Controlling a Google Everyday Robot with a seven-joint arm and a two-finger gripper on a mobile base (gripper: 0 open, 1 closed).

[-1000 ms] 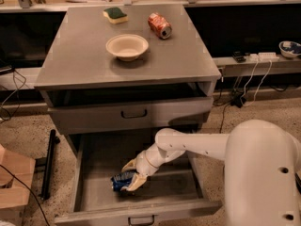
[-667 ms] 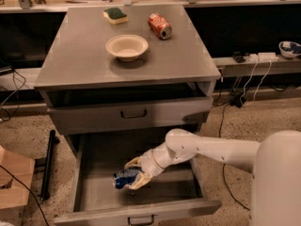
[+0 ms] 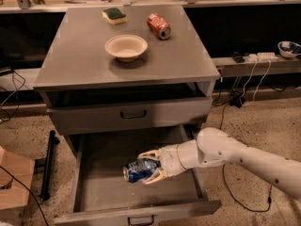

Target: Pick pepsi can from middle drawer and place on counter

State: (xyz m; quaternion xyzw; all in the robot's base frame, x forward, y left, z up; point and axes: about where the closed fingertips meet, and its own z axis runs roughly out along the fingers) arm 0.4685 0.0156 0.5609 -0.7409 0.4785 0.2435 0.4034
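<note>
The pepsi can (image 3: 137, 170), blue with a silver end, lies sideways in my gripper (image 3: 149, 166), which is shut on it. The cream fingers (image 3: 148, 154) clasp it from above and below, and it hangs a little above the floor of the open middle drawer (image 3: 99, 197). My white arm (image 3: 235, 154) reaches in from the right. The counter (image 3: 84, 60) is the broad grey top above.
On the counter are a cream bowl (image 3: 126, 46), a red soda can (image 3: 158, 25) lying on its side and a green-yellow sponge (image 3: 114, 16). The closed upper drawer (image 3: 131, 114) overhangs the open one. A black pole (image 3: 48, 164) lies on the floor at the left.
The gripper has lifted the can off the drawer floor and carried it a little up and to the right. The arm has drawn back.
</note>
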